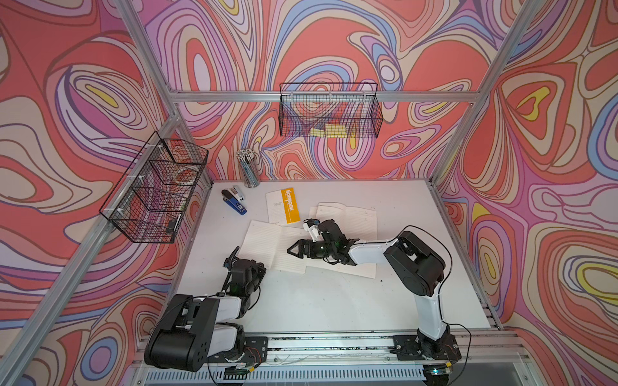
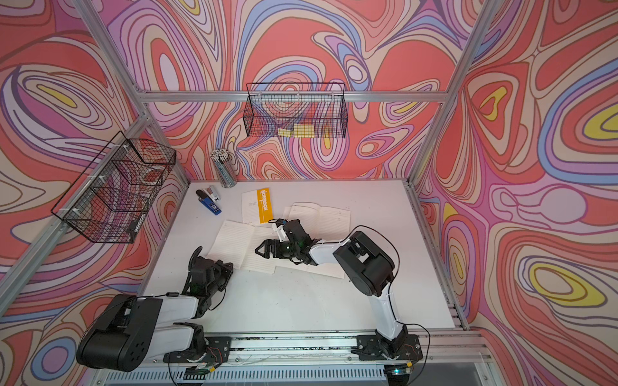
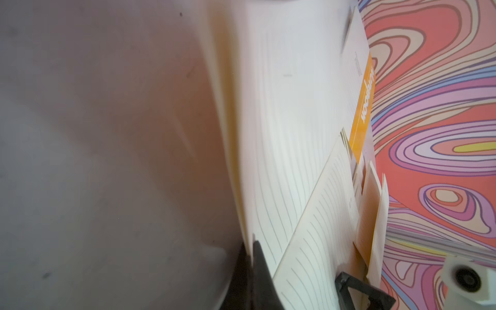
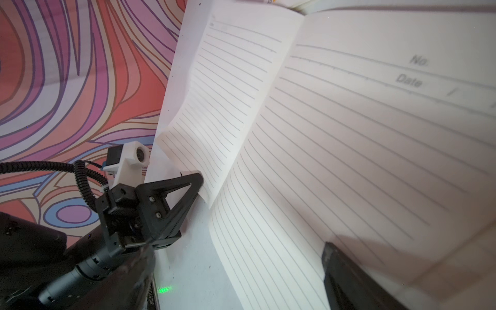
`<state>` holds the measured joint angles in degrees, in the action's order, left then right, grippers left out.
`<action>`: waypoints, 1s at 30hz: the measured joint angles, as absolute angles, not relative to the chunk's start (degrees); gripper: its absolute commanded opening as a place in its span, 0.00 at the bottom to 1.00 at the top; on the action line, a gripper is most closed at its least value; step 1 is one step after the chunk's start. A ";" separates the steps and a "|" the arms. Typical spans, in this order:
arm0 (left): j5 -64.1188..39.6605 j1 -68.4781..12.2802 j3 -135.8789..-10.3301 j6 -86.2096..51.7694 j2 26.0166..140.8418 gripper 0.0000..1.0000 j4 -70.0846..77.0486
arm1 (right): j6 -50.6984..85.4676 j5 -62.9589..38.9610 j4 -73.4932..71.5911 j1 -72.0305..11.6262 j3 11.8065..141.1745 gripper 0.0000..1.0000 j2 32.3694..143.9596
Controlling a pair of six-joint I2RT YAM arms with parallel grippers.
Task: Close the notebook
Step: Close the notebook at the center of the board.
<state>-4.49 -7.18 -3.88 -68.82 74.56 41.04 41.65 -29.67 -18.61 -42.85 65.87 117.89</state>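
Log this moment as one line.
left gripper: shut on lifted page of open lined white paper notebook | right gripper: over opposite page, open | status: not closed

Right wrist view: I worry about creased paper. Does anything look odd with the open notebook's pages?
Yes. On the open notebook, the page beside the left gripper is buckled and lifted instead of lying flat; the gripper is shut on its edge.

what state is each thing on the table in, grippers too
lined notebook nearest the arms: open, one page corner lifted
left gripper: shut on that page corner
right gripper: over its other page, jaws open
second lined notebook to the right: open
white notebook with orange stripe: closed
blue and black stapler: lying down
metal mesh pencil cup: upright, full
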 measured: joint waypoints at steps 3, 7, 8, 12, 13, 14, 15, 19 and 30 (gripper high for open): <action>-4.71 -7.18 -3.05 -68.45 74.02 0.00 41.87 | 41.65 -29.69 -18.70 -42.85 65.87 0.98 117.89; -4.89 -7.18 -1.74 -66.94 70.70 0.00 40.58 | 41.65 -30.09 -19.16 -42.85 65.87 0.98 117.89; -4.89 -7.18 -1.48 -66.24 68.86 0.00 39.31 | 41.65 -30.15 -19.51 -42.87 65.87 0.98 117.89; -4.45 -7.18 -1.50 -63.46 58.57 0.00 32.51 | 41.63 -30.55 -20.84 -42.87 65.87 0.98 117.86; -4.23 -7.18 -1.65 -62.81 55.77 0.00 30.39 | 41.63 -30.61 -20.95 -42.87 65.87 0.98 117.84; -3.81 -7.20 -1.89 -61.87 52.01 0.00 27.46 | 41.60 -30.72 -21.02 -42.87 65.87 0.98 117.78; -3.29 -7.20 -2.24 -60.93 48.14 0.00 24.27 | 41.60 -30.83 -20.99 -42.85 65.87 0.98 117.64; -0.71 -7.20 -3.97 -57.41 35.42 0.00 12.45 | 41.56 -31.09 -20.67 -42.87 65.91 0.98 116.66; 2.48 -7.20 -10.22 -47.31 31.62 0.00 -5.58 | 39.48 -30.92 -15.22 -42.89 69.10 0.98 110.37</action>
